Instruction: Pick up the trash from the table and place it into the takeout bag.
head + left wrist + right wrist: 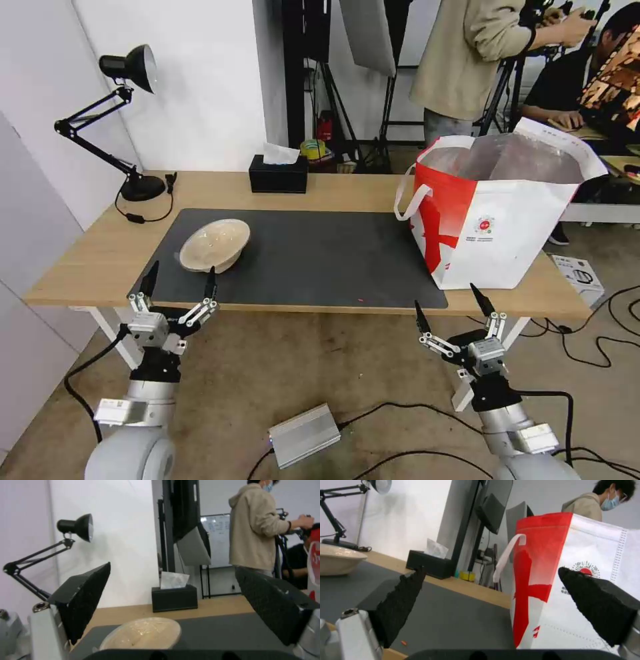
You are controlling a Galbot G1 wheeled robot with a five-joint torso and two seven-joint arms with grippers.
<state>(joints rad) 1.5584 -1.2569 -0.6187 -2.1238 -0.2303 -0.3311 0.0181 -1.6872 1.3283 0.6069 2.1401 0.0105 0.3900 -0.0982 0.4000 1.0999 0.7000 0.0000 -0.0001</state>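
Toward the counter's (320, 190) left end, one shallow beige bowl (215, 245) remains on the mat; the takeout bag (497, 213) stands open at the right end. Left gripper (179, 285) and right gripper (453, 307) hover off the front edge, jaws spread, empty.

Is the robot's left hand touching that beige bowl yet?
Apart. In the head view the left hand hangs open at the table's near edge, with its fingertips held higher than the beige bowl.

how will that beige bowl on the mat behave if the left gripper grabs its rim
The beige bowl looks thin and shallow, so it is probably light and may flex when pinched. It already sits tilted on the dark mat, so a nudge from the open left gripper could rock or slide it.
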